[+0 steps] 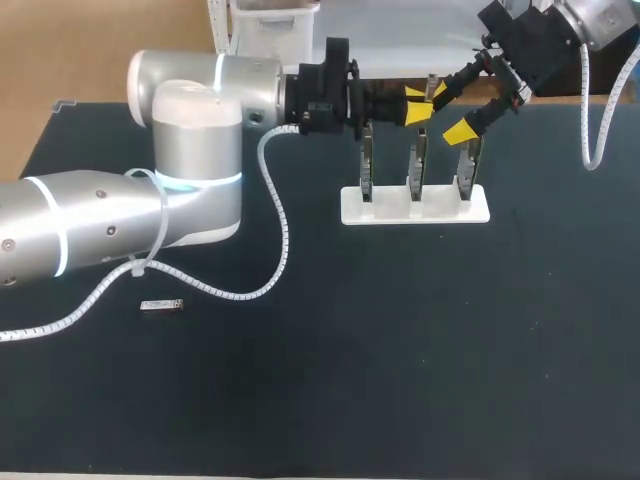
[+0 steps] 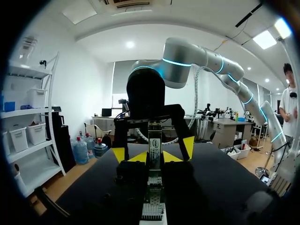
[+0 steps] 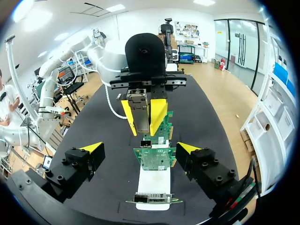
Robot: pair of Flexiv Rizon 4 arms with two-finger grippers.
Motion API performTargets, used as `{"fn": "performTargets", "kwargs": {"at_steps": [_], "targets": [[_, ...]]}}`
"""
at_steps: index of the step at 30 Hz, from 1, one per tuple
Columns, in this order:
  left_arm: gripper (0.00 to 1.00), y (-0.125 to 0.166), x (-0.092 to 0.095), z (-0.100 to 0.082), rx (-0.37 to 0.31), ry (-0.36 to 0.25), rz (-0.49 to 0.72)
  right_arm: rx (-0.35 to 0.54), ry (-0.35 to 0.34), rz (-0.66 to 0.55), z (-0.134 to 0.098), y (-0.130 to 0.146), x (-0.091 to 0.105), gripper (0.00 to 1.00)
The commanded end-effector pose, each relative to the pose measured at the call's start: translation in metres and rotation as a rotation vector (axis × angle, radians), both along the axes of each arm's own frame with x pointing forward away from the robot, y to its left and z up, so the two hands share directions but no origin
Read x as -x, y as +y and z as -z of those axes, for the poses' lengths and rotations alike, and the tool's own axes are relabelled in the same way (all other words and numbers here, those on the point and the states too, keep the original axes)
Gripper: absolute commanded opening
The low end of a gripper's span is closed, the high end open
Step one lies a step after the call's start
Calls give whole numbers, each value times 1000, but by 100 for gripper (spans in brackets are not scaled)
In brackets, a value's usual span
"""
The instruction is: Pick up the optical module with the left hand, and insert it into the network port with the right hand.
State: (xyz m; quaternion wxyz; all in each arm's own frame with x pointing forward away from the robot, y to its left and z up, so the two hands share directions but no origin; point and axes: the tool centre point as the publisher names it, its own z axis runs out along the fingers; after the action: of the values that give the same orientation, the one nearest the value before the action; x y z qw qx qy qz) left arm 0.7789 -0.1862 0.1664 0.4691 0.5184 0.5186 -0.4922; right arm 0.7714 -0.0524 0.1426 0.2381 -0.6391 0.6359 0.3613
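- The left gripper (image 3: 143,117) is clamped on the optical module (image 3: 139,104), a short silver metal block with a squared end, held above the white stand (image 1: 390,212).
- Three green network cards (image 1: 415,165) stand upright in a row on that stand.
- The right gripper (image 3: 140,148) hangs above the stand's right end, facing the module, fingers spread wide.

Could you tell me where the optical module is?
Right wrist view: the optical module is clamped in the left gripper, above the cards on the white stand.

Three upright cards (image 1: 416,170) near left claw (image 1: 417,104)
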Motion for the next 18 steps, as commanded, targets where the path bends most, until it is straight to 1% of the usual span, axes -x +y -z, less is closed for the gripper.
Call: {"fn": "performTargets", "kwargs": {"at_steps": [1, 18], "targets": [[0, 1, -3, 1, 0, 5, -3, 0, -4, 4, 0, 0, 2, 100], [0, -2, -3, 2, 11, 12, 1, 0, -4, 4, 0, 0, 2, 100]]}}
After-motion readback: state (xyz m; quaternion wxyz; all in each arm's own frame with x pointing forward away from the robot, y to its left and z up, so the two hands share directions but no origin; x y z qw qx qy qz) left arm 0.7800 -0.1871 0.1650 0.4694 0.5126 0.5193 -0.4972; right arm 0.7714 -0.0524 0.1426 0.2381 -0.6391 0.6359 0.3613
